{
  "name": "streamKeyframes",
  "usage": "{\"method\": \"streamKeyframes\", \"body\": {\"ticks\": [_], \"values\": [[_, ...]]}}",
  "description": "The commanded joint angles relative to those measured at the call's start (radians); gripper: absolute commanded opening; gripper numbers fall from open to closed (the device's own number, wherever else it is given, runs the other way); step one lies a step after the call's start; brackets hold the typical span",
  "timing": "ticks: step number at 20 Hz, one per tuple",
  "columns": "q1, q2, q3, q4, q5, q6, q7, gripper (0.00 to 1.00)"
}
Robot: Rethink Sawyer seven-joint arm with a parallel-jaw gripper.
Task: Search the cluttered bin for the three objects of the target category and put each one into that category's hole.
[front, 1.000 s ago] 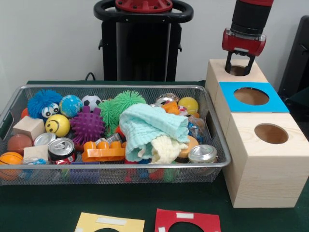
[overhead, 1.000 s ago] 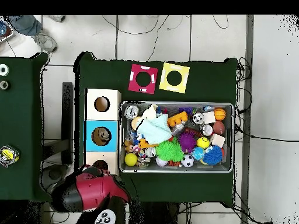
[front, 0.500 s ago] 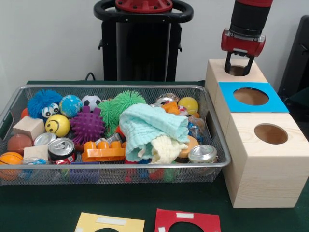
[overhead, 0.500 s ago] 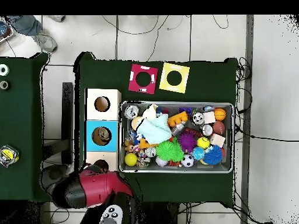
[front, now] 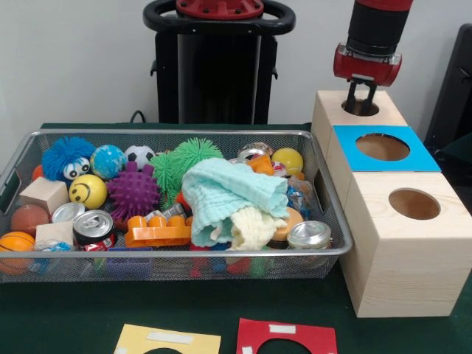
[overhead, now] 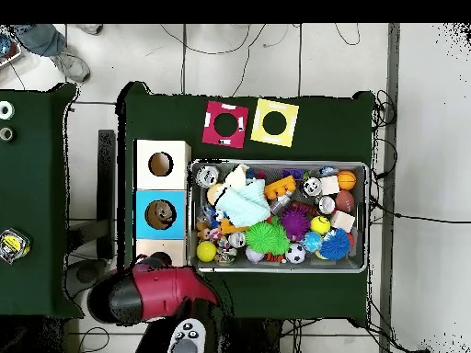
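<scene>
claw [front: 361,102]: fingers close together, empty, over hole of farthest box [front: 335,107]
boxes: 3 in a row, middle one blue-topped [front: 383,149]
bin [front: 322,193]: beside and below claw, full
cans: 2+ visible [front: 94,228]
balls: about 10
cloths: 2 [front: 232,192]
cards: red [overhead: 225,123], yellow [overhead: 274,121]
surface: green table [front: 66,313]
room: white wall, cables on floor

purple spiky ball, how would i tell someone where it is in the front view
Find the wire bin on the green table. In its left half, the purple spiky ball sits right of the yellow smiley ball and left of the green spiky ball. It is the only purple ball there.
</scene>
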Motion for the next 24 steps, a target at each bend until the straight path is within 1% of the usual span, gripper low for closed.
{"method": "streamKeyframes", "body": {"ticks": [1, 5, 10, 12, 14, 16, 19, 24], "values": [[-0.023, -0.026, -0.056, -0.069, -0.052, 0.081, 0.048, 0.0], [-0.012, -0.026, -0.075, -0.083, -0.03, 0.111, 0.074, 0.0], [-0.034, -0.027, -0.058, -0.084, -0.028, 0.119, 0.054, 0.0], [-0.046, -0.043, -0.05, -0.082, -0.026, 0.14, 0.042, 0.0], [-0.06, -0.073, -0.037, -0.078, -0.018, 0.184, 0.028, 0.0], [-0.07, -0.107, -0.029, -0.089, -0.007, 0.255, 0.018, 0.0], [-0.104, -0.159, -0.001, -0.1, 0.005, 0.353, -0.01, 0.0], [-0.161, -0.21, 0.047, -0.122, 0.018, 0.47, -0.044, 0.0]]}}
